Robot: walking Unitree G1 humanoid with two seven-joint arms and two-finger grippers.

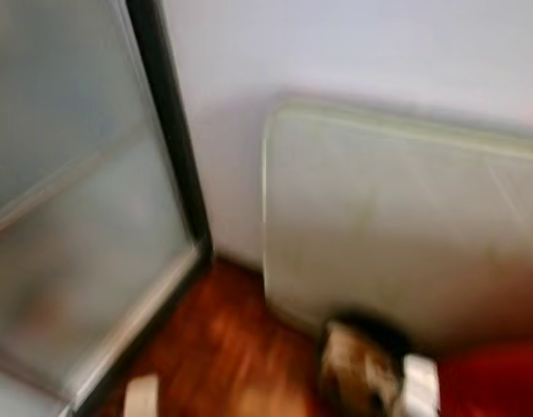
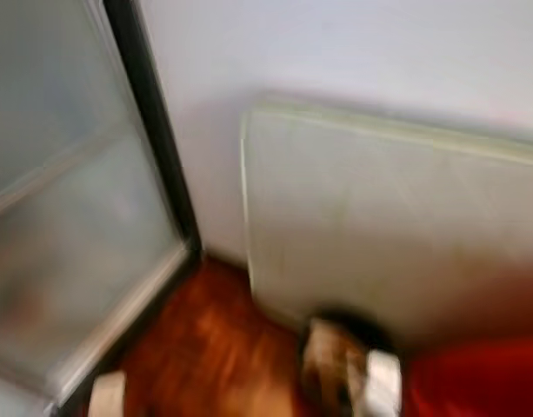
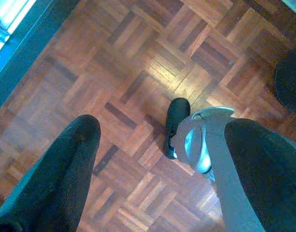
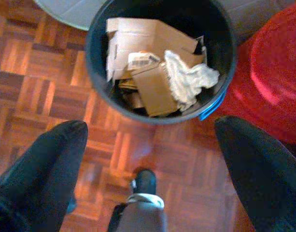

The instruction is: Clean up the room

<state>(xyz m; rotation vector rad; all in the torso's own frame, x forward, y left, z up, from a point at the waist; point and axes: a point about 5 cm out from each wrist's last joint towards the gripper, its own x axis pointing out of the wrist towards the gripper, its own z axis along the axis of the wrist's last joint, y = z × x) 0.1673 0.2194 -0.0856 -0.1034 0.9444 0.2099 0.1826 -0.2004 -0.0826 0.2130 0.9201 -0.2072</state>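
The right gripper (image 4: 148, 135) hangs wide open and holds nothing. The black trash bin (image 4: 97, 84), at 12 o'clock from it, holds cardboard (image 4: 152, 89). A red thing (image 4: 275, 72) touches the bin at 3 o'clock. The left gripper (image 3: 157, 140) is open and holds nothing.

You see reddish-brown parquet floor (image 4: 36, 63) in a basket-weave pattern, a black bin (image 4: 97, 87) of brown cardboard (image 4: 152, 89) and white paper (image 4: 189, 79), a red object (image 4: 273, 67), and what seems a pale cream panel (image 1: 396, 234).
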